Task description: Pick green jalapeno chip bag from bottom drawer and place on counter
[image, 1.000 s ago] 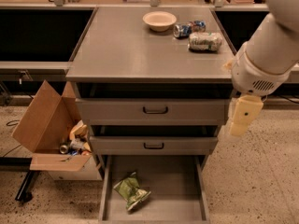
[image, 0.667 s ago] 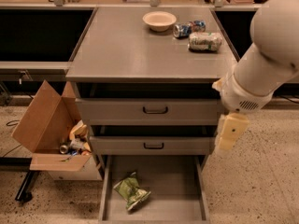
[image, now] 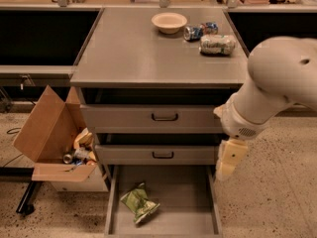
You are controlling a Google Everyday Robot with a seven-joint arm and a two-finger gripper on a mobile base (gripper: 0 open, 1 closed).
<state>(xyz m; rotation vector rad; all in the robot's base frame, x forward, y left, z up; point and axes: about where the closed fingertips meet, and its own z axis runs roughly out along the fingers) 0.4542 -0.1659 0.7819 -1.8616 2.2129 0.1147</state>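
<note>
The green jalapeno chip bag (image: pixel 139 204) lies wrinkled on the floor of the open bottom drawer (image: pixel 190 207), at its left side. The gripper (image: pixel 227 161) hangs from the white arm at the right, above the drawer's right wall and in front of the middle drawer's right end. It is well right of the bag and above it. The grey counter (image: pixel 143 53) is the cabinet's flat top.
On the counter's back right stand a cream bowl (image: pixel 169 22), a blue drink can (image: pixel 200 31) and a pale cylindrical packet (image: pixel 217 44). Two upper drawers with black handles (image: pixel 164 117) are slightly open. An open cardboard box (image: pixel 54 133) with rubbish sits on the floor left.
The arm and gripper have moved left and down, from beside the cabinet's right edge to over the bottom drawer's right wall. The bag has not moved.
</note>
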